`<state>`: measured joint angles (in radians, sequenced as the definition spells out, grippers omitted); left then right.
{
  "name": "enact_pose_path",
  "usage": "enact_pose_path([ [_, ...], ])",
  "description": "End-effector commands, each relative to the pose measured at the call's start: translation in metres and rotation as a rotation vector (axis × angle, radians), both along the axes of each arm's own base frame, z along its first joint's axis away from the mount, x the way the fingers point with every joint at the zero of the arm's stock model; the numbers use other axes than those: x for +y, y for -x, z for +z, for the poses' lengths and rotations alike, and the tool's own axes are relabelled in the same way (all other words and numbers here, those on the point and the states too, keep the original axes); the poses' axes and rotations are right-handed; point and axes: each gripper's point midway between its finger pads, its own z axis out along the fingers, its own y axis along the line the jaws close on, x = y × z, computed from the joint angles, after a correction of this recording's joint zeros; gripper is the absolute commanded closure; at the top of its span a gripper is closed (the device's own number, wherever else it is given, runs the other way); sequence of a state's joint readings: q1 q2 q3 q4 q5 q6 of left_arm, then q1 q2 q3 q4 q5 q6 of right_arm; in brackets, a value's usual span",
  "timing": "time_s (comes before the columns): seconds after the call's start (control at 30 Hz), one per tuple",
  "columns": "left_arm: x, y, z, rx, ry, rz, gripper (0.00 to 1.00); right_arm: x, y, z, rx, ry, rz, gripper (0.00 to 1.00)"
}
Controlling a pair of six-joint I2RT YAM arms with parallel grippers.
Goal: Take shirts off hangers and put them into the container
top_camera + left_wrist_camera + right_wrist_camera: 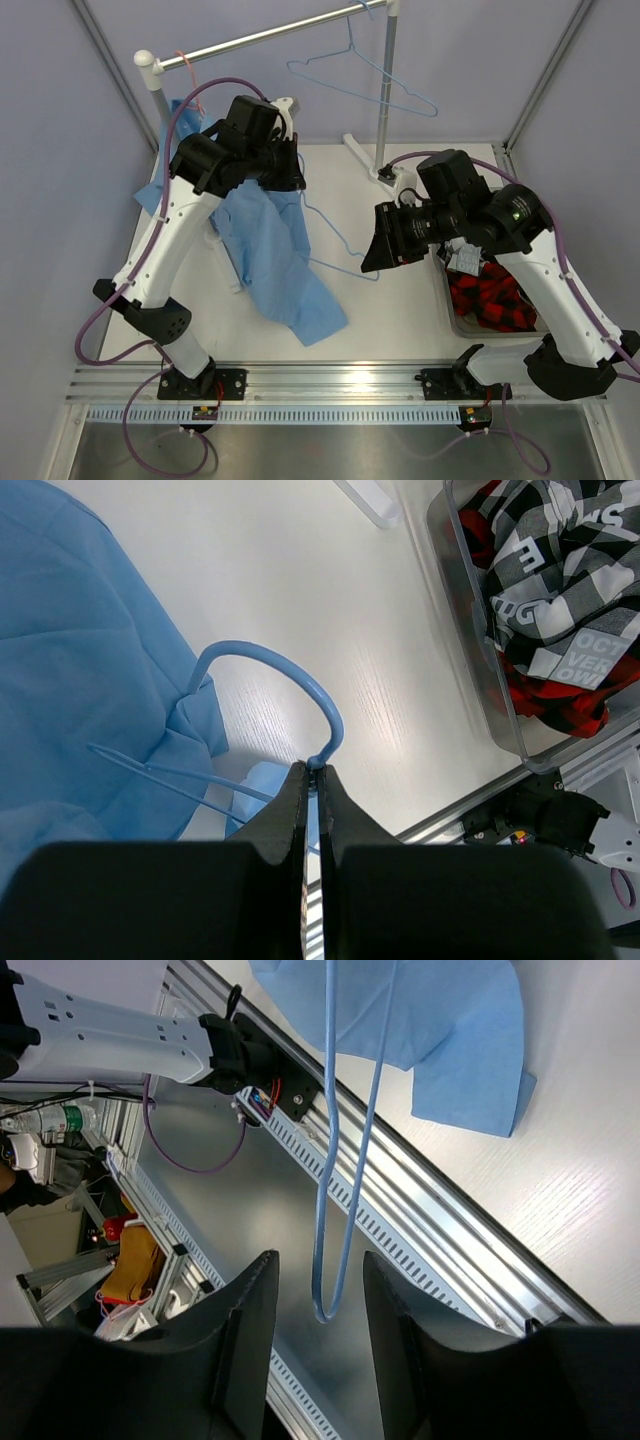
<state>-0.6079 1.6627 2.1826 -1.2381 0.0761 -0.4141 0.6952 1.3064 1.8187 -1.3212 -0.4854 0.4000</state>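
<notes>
One big thing first: the plain light blue collared shirt (275,250) fills the middle-left of the overhead view, gathered up at the collar end and trailing onto the white table (400,330) toward the lower centre. I'd say it's the last one left to bag. The clear smoky plastic bin (475,630) in the lower right of the overhead shot already has the red-and-black plaid shirt (490,300) in it, with the black-and-white check shirt (560,570) piled on top.

Next size down is the thin light blue wire hanger (333,720). The base of its hook is clear of the shirt, and the arm of the hanger pointing to the right of the overhead frame is bare wire. Its long axis runs from upper left to lower right, basically from one claw to the other.

Left gripper (318,770) is clenched tight on the hook, holding just the bare hanger up. Right gripper (320,1260) has its fingers parted, and the bare rounded end of the hanger pokes in between them. From the wrist view the wire isn't touching either finger, so nothing is grabbed there.

That's the bit that matters imo: the shirt lies left of the right claw, behind and below the wire, and the right arm is the one nearer the bare end and the bin. Pinching that end should let the right claw take the empty hanger.
</notes>
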Motion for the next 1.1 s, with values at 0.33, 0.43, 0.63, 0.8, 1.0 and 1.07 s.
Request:
enact_pose_path([
  [0.33,-0.015,0.001,0.03,-0.049,0.092,-0.056,1.0,0.011,-0.007,-0.001,-0.05,0.037,-0.007,1.0],
  [0.43,-0.021,0.005,0.04,-0.057,0.141,-0.077,0.86,0.008,-0.005,0.001,-0.055,0.042,-0.014,1.0],
  [0.63,-0.023,0.016,0.069,-0.117,0.227,-0.112,0.44,0.002,-0.004,0.002,-0.068,0.044,-0.059,1.0],
  [0.8,-0.008,0.034,0.096,-0.211,0.267,-0.115,0.43,-0.003,-0.021,0.007,-0.124,0.061,-0.141,1.0],
  [1.0,0.026,0.06,0.109,-0.28,0.274,-0.045,0.5,0.0,-0.065,0.044,-0.31,0.071,-0.235,1.0],
  [1.07,0.027,0.063,0.094,-0.242,0.251,-0.044,0.51,0.003,-0.083,0.065,-0.383,0.067,-0.261,1.0],
])
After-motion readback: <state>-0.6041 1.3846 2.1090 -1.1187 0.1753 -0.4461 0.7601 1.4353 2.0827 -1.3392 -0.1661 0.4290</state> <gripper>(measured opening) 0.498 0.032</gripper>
